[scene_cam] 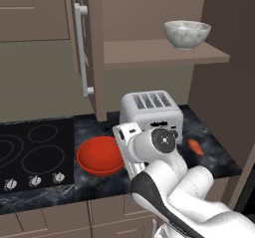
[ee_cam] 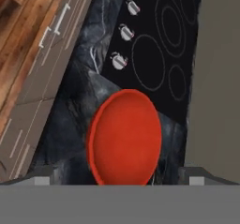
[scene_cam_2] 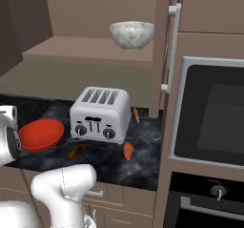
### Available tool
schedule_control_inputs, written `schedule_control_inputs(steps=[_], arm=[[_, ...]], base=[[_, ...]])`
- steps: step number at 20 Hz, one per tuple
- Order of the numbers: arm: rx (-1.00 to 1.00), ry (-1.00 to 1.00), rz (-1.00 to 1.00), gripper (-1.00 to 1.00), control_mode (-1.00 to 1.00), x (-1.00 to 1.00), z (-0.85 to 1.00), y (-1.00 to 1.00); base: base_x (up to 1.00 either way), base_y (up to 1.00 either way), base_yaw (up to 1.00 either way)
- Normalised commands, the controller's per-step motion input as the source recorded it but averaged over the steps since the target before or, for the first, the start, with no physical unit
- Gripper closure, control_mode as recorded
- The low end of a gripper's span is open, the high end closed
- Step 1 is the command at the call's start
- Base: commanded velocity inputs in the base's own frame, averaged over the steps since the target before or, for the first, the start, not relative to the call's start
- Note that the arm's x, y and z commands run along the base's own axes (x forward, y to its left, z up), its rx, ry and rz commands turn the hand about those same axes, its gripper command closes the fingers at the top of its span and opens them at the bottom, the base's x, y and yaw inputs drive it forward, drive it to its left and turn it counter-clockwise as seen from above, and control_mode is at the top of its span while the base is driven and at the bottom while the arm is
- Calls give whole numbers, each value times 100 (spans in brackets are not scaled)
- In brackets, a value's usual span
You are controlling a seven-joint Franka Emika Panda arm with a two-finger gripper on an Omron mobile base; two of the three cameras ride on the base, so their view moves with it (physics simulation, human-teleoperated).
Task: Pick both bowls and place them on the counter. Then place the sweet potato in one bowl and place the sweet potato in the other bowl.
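Observation:
The glossy red bowl (scene_cam: 99, 155) (scene_cam_2: 40, 134) (ee_cam: 125, 136) sits on the black marble-look counter (scene_cam: 214, 157) between the cooktop and the toaster. My gripper (ee_cam: 120, 175) hangs above it, open, with the fingertips (ee_cam: 46, 173) standing wide on either side of the bowl's near rim and nothing between them. The grey-white marbled bowl (scene_cam: 187, 34) (scene_cam_2: 132, 35) stands upright on the cabinet shelf above. An orange sweet potato (scene_cam: 195, 147) (scene_cam_2: 128, 150) lies on the counter in front of the toaster. A browner piece (scene_cam_2: 76, 151) lies nearer the red bowl.
A silver four-slot toaster (scene_cam: 152, 113) (scene_cam_2: 101, 114) stands right of the red bowl. The black cooktop (scene_cam: 35, 150) (ee_cam: 161, 54) with its knobs lies to the left. An open cabinet door (scene_cam: 87, 48) hangs beside the shelf. A wall oven (scene_cam_2: 209, 112) is at the right. A thin orange piece (scene_cam_2: 136, 115) lies just right of the toaster.

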Motion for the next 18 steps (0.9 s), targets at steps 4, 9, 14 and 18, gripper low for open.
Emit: schedule_control_inputs(steps=[4,9,14,18], arm=[[0,-9,-5,-100,-100,-25,59,-26],[0,-2,-4,-100,-100,-26,63,-24],[0,0,-5,-100,-100,-28,61,-30],[0,0,-4,-100,-100,-29,58,-34]], base=[[0,0,0],[0,0,0],[0,0,0],[0,0,0]])
